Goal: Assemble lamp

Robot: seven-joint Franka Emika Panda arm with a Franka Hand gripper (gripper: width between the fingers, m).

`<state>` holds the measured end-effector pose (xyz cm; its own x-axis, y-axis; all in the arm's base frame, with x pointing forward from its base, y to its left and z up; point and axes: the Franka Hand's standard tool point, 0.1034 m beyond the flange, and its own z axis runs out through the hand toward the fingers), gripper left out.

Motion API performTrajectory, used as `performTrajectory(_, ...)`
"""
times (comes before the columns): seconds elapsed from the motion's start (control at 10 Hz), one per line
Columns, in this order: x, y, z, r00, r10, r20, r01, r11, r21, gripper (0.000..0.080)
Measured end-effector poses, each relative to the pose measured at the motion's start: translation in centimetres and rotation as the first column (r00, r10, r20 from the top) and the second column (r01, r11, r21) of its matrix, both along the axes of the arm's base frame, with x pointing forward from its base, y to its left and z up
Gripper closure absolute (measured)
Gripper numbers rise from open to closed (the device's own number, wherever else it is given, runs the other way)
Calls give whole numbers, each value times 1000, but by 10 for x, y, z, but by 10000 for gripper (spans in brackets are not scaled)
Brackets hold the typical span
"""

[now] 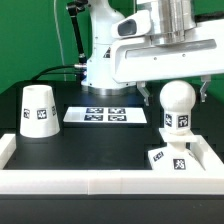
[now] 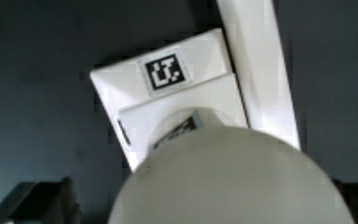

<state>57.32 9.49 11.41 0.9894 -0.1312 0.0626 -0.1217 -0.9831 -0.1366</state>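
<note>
The round white bulb [image 1: 176,100] stands upright on the flat square base [image 1: 172,158], which lies in the front corner at the exterior view's right. My gripper [image 1: 175,97] straddles the bulb's head with a finger on each side and a gap showing at both, so it is open. In the wrist view the bulb [image 2: 211,175] fills the space between the dark fingers [image 2: 34,200], and the base [image 2: 158,90] with its tag lies beyond it. The cone shade [image 1: 38,110] stands apart at the exterior view's left.
The marker board [image 1: 107,115] lies flat at the back middle. A raised white rim [image 1: 80,183] borders the black table along the front and both sides. The robot's base stands behind the board.
</note>
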Motion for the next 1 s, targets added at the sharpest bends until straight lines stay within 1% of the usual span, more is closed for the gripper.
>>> performTrajectory(0.1, 0, 5, -1, 994, 103, 31, -102, 994, -28, 101)
performTrajectory(0.2, -1, 6, -2, 975, 217, 42, -215, 975, -49, 101)
performTrajectory(0.5, 0, 6, -1, 876, 478, 57, -472, 876, -94, 101)
performTrajectory(0.6, 0, 6, -1, 850, 523, 59, -516, 850, -101, 101)
performTrajectory(0.8, 2, 4, 0, 732, 679, 57, -668, 732, -135, 101)
performTrajectory(1.0, 3, 4, 1, 635, 771, 49, -757, 633, -162, 101)
